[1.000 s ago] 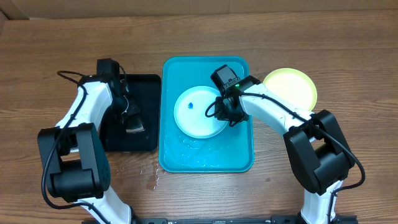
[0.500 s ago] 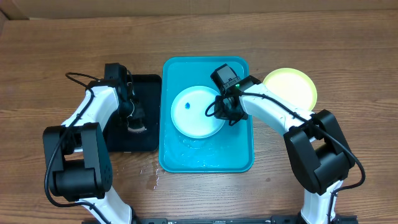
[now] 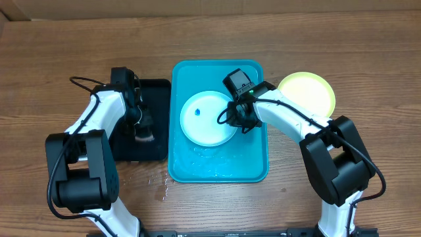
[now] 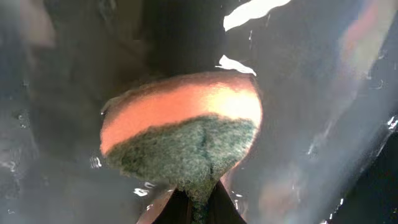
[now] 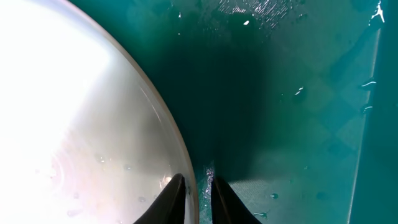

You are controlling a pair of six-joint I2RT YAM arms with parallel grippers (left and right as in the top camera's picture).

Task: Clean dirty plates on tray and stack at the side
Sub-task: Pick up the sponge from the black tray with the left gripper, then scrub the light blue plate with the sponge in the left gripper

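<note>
A pale round plate with a small blue speck lies in the turquoise tray. My right gripper is at its right edge. In the right wrist view the plate fills the left side, and the right gripper is part open around its rim, one finger above and one outside over the wet tray. A yellow-green plate rests on the table right of the tray. My left gripper is shut on an orange-and-green sponge.
A black tray lies left of the turquoise one, under my left gripper; its wet floor shows behind the sponge. Water drops sit on the wooden table by the turquoise tray's front left corner.
My left gripper moved a little right over the black tray and closed on the sponge. The right jaws narrowed around the plate's rim, and the plate shifted slightly left.
</note>
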